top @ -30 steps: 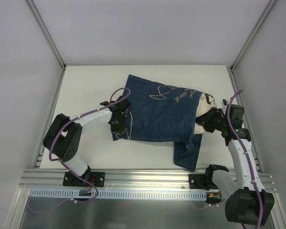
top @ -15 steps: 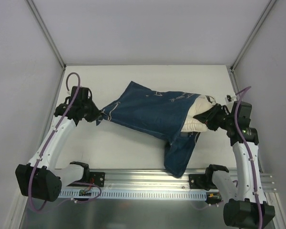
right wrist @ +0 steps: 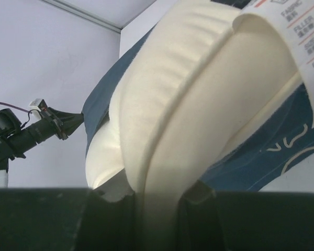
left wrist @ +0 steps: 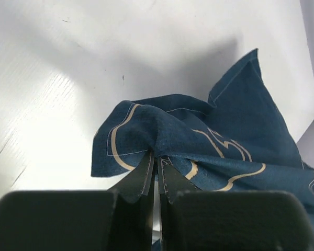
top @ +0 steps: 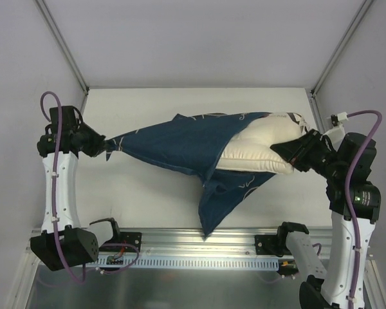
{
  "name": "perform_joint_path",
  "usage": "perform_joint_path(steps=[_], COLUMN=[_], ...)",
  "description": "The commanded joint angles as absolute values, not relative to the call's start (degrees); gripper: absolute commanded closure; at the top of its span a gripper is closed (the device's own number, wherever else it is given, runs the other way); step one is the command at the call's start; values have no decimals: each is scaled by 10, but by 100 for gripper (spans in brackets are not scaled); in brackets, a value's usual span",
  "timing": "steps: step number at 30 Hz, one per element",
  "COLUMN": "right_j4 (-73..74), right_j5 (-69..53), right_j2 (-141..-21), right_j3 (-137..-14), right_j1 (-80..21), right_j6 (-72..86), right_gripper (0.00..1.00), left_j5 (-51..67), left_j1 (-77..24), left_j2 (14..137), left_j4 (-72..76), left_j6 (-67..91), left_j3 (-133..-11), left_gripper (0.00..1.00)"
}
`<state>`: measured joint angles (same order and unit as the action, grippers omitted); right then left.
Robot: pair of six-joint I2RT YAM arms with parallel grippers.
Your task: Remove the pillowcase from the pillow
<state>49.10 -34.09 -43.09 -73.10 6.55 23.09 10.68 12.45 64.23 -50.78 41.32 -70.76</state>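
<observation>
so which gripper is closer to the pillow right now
Right. The right gripper is clamped on one end of the cream pillow; the left gripper pinches the far corner of the navy pillowcase, well clear of the pillow.

White table (top: 151,199) beneath navy pillowcase (top: 174,145)

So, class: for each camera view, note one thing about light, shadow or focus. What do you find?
Top external view: even, soft light, a faint shadow under the pillowcase. Left wrist view: bright glare on the table, the left end effector dark in front. Right wrist view: the pillow fills the frame, the right end effector a blurred dark band.
</observation>
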Motion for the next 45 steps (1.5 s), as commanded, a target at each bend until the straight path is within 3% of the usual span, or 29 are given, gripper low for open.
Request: perform_joint_path(steps=[1,7,14,18,21,22,23,25,26,29,34,38,45], right_j4=[437,338,342,339,320,313,302,300,302,315,273,271,286], right_j5=[-299,-370,-382,-402,-375,-368,-351,-329,-300,-250,-275,-241,-212], right_j2=[-422,-396,-380,-353,-315,-305,-296,-273,-268,-258,-283,-330,-335], right_j3=[-766,-615,-498,-441,-375,-356,-324,-296,-286,-243,-183,-178,-192], right_j1=[76,67,62,45,-30,-46,-81,-114,-129,-171,-221,-266,-285], right_j6=[213,265,238,236,256,272,279,291,289,277,290,274,265], right_gripper=[99,99,99,99,99,99,99,99,99,99,99,99,99], left_j5=[80,56,22,61,99,85,76,50,42,15,4,-14,-3], left_j1=[179,185,185,185,162,131,113,52,32,-44,-168,-278,-368], left_j2=[660,691,672,655,650,650,651,657,661,686,786,943,1107], left_j4=[-512,-507,-483,-470,-450,-451,-451,-452,-452,-453,-453,-453,-455], left_j6=[394,413,425,411,385,378,376,371,370,364,353,342,337], left_j3=[-741,-704,-606,-596,-611,-619,-635,-664,-673,-706,-772,-869,-1031], left_gripper=[100,100,100,100,75,50,34,10,7,5,4,3,3])
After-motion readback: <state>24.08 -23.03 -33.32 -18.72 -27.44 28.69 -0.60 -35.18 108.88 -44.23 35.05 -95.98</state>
